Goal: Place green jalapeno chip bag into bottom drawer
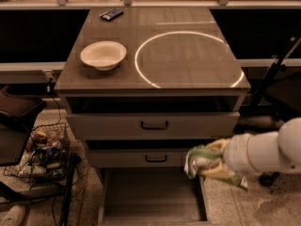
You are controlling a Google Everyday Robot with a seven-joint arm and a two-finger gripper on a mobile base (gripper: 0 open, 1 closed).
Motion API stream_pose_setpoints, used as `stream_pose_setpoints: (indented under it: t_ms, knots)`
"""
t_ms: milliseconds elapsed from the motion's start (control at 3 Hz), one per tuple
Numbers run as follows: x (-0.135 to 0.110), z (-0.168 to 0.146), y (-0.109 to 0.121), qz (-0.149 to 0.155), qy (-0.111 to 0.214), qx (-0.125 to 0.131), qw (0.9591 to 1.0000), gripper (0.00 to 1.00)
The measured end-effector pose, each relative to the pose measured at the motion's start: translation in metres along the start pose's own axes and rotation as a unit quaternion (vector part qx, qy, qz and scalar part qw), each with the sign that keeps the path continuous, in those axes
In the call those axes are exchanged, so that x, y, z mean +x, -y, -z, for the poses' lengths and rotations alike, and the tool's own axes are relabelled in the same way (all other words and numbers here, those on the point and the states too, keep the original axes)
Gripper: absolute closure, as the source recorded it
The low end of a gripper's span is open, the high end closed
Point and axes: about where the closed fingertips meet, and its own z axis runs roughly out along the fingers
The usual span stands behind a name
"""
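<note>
The green jalapeno chip bag (206, 164) is crumpled, light green with a white patch, and held in my gripper (217, 162) at the end of the white arm coming in from the right. It hangs in front of the right end of the second drawer, just above the right wall of the bottom drawer (153, 197). The bottom drawer is pulled out, a wide flat grey-brown tray with nothing on its visible floor. The gripper's fingers are wrapped by the bag.
A white bowl (103, 54) and a small dark packet (111, 14) sit on the cabinet top (188, 55), which bears a glowing ring. Two upper drawers with black handles (154, 125) are slightly open. A wire basket (42, 152) of items stands at the left.
</note>
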Motion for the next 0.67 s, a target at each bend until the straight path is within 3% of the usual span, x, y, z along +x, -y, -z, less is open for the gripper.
stream_pose_setpoints:
  t_ms: [333, 667]
  knots:
    - [0.0624, -0.0777, -0.0646, 0.012, -0.048, -0.085, 0.9952, 1.0]
    - [0.0623, -0.0777, -0.0646, 0.012, -0.048, -0.085, 0.9952, 1.0]
